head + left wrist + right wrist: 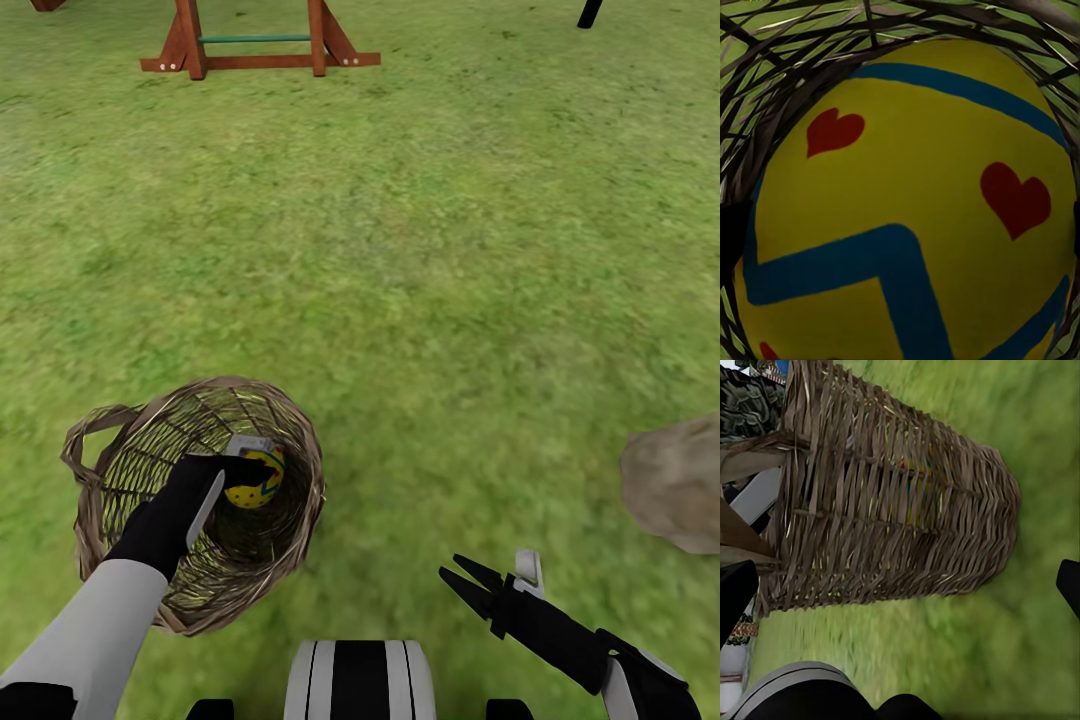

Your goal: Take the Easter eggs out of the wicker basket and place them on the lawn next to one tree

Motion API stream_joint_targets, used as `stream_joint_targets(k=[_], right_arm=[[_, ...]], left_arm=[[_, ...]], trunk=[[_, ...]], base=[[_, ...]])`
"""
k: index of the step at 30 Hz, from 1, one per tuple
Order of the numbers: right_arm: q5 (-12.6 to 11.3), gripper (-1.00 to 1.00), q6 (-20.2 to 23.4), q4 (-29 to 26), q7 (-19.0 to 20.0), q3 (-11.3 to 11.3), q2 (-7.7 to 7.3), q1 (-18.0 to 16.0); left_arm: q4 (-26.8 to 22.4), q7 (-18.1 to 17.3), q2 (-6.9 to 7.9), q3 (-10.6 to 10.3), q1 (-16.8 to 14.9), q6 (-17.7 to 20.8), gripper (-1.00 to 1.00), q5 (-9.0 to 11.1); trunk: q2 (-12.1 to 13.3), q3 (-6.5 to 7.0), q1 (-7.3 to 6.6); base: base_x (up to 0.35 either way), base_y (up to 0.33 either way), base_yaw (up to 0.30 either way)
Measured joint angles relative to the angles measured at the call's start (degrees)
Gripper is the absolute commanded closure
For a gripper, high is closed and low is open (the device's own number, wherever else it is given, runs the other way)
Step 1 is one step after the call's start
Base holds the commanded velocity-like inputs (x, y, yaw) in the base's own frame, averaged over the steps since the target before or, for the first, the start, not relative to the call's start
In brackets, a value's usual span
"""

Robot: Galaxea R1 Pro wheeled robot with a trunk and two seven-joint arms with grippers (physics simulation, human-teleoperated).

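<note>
Your left gripper [243, 470] is down inside the wicker basket [290, 420], its fingers set on either side of an Easter egg [256, 482] and pinching it. Up close in the left wrist view, that egg [907, 217] is bright yellow with a blue band across its upper part, a blue zigzag lower down and red heart-shaped marks. The basket stands on the lawn [430, 260], a tan open weave with a loop handle [92, 428] at its far-left side; through the weave in the right wrist view you can catch hints of colour inside the basket [892, 502]. Your right gripper [480, 582] hangs over the grass beside the basket with its fingers spread and nothing between them. A grey-brown rock [680, 485] lies to the right, and a wooden playset frame [255, 45] stands far ahead.
</note>
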Motion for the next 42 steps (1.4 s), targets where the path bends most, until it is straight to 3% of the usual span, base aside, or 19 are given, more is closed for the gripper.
stream_joint_targets(k=[15,18,23,30,42], right_arm=[[0.0,-1.00,0.1,0.0,0.0,-0.1,0.00,0.0],[0.0,-1.00,0.1,0.0,0.0,-0.1,-0.01,0.0],[0.0,-1.00,0.1,0.0,0.0,-0.1,-0.02,0.0],[0.0,-1.00,0.1,0.0,0.0,-0.1,0.00,0.0],[0.0,-1.00,0.1,0.0,0.0,-0.1,-0.04,0.0]], left_arm=[[-0.3,-0.1,0.00,0.2,0.0,1.8,1.00,0.4],[0.3,-0.2,0.02,0.2,0.0,2.3,1.00,0.4],[0.3,-0.2,0.03,0.2,0.0,2.6,1.00,0.4],[0.4,-0.2,0.03,0.2,0.0,4.9,1.00,0.2],[0.4,0.1,-0.14,0.0,0.0,13.7,1.00,0.0]], trunk=[[0.0,0.00,0.00],[0.0,0.65,-0.07],[0.0,0.66,-0.07],[0.1,2.20,-0.25],[0.3,4.86,-0.56]], base=[[0.000,0.000,0.000],[0.000,0.000,0.000],[0.000,0.000,0.000],[0.000,0.000,0.000],[0.000,0.000,0.000]])
